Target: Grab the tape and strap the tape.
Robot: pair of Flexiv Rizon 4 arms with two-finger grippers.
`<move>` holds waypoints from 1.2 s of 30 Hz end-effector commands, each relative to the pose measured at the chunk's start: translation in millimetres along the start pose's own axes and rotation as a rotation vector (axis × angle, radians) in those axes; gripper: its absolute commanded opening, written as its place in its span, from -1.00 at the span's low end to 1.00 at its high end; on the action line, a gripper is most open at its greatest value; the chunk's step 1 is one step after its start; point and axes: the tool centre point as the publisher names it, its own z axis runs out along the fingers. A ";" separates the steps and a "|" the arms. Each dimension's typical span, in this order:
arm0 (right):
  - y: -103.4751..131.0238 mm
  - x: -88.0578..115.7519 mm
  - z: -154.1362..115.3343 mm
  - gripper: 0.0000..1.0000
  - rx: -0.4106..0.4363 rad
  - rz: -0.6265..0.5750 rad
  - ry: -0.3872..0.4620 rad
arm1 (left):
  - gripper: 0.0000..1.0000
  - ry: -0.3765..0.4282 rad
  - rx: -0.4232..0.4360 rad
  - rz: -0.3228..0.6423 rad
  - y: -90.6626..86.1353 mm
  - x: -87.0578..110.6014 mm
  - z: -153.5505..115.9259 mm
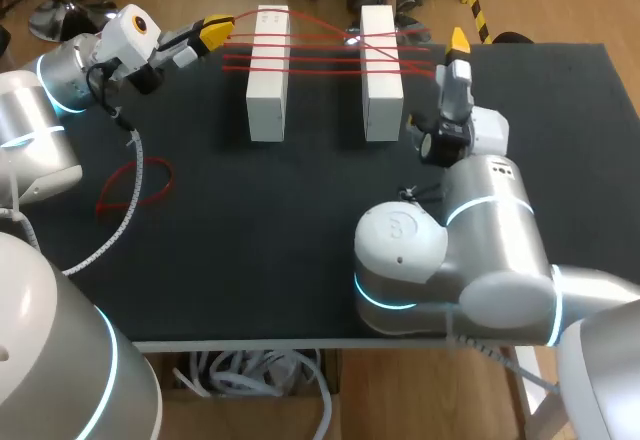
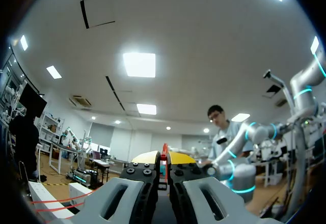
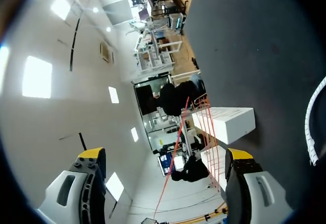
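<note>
Two white blocks [image 1: 268,72] [image 1: 381,72] stand side by side at the back of the black table [image 1: 300,260]. Red tape [image 1: 325,55] runs between them in several strands. My left gripper [image 1: 215,30] hovers just left of the left block, shut on the tape's end. In the left wrist view its yellow tips [image 2: 163,158] pinch the red tape [image 2: 164,148], with a block [image 2: 48,197] off to one side. My right gripper [image 1: 458,45] stands open beside the right block. Its fingers [image 3: 165,158] are wide apart and hold nothing, with the tape [image 3: 204,117] and a block [image 3: 224,123] ahead.
A loose loop of red tape [image 1: 135,185] lies on the table's left part. The left arm's white spiral cable [image 1: 125,205] hangs across it. The right arm's base [image 1: 450,260] fills the front right.
</note>
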 end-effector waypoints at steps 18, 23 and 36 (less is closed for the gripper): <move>-3.4 18.9 18.7 0.69 -0.097 0.039 0.027 | -1.00 -0.005 -0.002 0.001 -0.6 1.3 1.1; -5.8 25.2 16.5 0.45 -0.099 0.058 0.035 | -1.00 -0.005 -0.002 0.001 -0.6 1.3 1.1; -10.6 33.7 10.2 0.15 -0.097 0.085 0.043 | -1.00 -0.005 -0.002 0.001 -0.6 1.3 1.1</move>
